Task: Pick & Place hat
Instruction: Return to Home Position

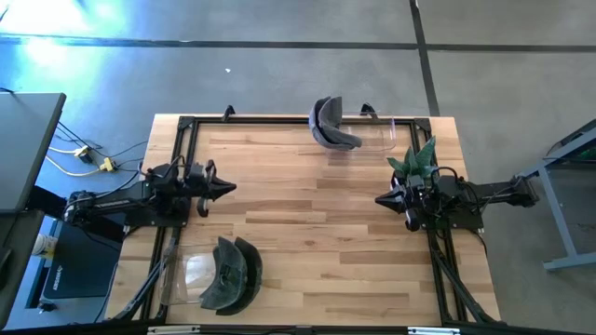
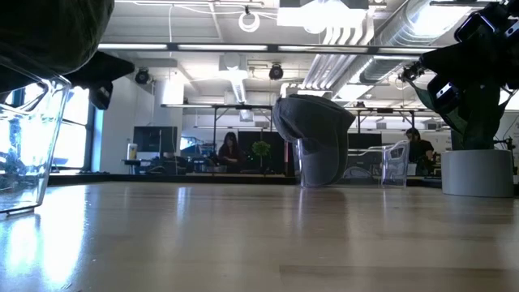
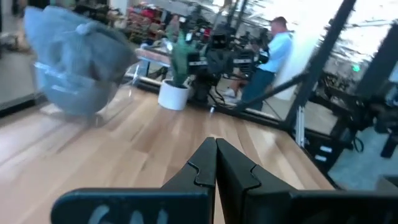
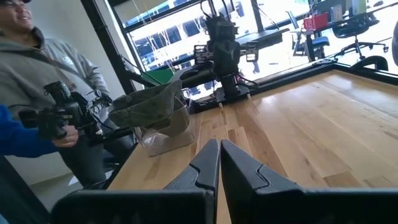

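Two dark grey caps show. One cap [image 1: 332, 122] sits on a clear stand [image 1: 382, 133] at the table's far edge; it also shows as the cap [image 2: 312, 138] and the cap [image 3: 78, 59]. The other cap [image 1: 233, 273] rests on a clear stand [image 1: 191, 277] at the near left, seen as the cap [image 4: 149, 102]. My left gripper [image 1: 228, 188] [image 3: 216, 149] is shut, hovering at the table's left side. My right gripper [image 1: 380, 199] [image 4: 219, 151] is shut, hovering at the right side. Both point toward the table's middle.
A potted green plant [image 1: 416, 160] in a white pot [image 2: 477, 172] stands at the right side beside my right arm. A black frame [image 1: 279, 121] rims the table. Bare wood [image 1: 307, 214] lies between the grippers. People show in the room beyond.
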You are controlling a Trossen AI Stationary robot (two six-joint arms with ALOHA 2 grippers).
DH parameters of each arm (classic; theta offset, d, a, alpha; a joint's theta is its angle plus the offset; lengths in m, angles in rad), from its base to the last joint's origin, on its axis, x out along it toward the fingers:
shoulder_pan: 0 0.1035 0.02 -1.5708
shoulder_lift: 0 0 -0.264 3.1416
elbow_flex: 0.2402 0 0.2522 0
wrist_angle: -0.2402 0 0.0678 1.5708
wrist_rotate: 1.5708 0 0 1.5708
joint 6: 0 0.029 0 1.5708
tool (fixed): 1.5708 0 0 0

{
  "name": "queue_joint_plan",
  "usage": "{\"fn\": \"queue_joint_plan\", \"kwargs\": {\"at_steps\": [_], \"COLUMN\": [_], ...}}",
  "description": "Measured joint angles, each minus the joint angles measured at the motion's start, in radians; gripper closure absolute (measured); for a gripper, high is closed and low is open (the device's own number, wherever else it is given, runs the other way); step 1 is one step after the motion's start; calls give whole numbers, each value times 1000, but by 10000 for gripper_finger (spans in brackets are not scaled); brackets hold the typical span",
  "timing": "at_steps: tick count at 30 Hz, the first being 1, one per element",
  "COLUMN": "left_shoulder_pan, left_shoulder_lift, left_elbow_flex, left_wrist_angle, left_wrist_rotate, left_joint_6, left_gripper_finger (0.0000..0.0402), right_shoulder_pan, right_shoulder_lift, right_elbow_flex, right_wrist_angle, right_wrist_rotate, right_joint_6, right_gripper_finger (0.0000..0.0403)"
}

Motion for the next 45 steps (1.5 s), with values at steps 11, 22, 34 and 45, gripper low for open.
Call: {"fn": "queue_joint_plan", "kwargs": {"at_steps": [11,22,34,45], "left_shoulder_pan": [-102,-359,-358,-358], "left_shoulder_lift": [-1,45,145,66], "left_elbow_flex": [-2,-2,-2,11], "left_wrist_angle": [5,-16,2,-27], "left_wrist_rotate": [15,-229,-311,-378], "left_joint_6": [-27,150,236,238], "left_gripper_finger": [402,402,402,402], "right_shoulder_pan": [0,0,0,0], "right_shoulder_lift": [0,0,0,0], "right_elbow_flex": [0,0,-1,-1], "right_wrist_angle": [2,3,4,4], "right_wrist_rotate": [2,2,2,2], "right_joint_6": [0,0,0,0], "right_gripper_finger": [390,390,390,390]}}
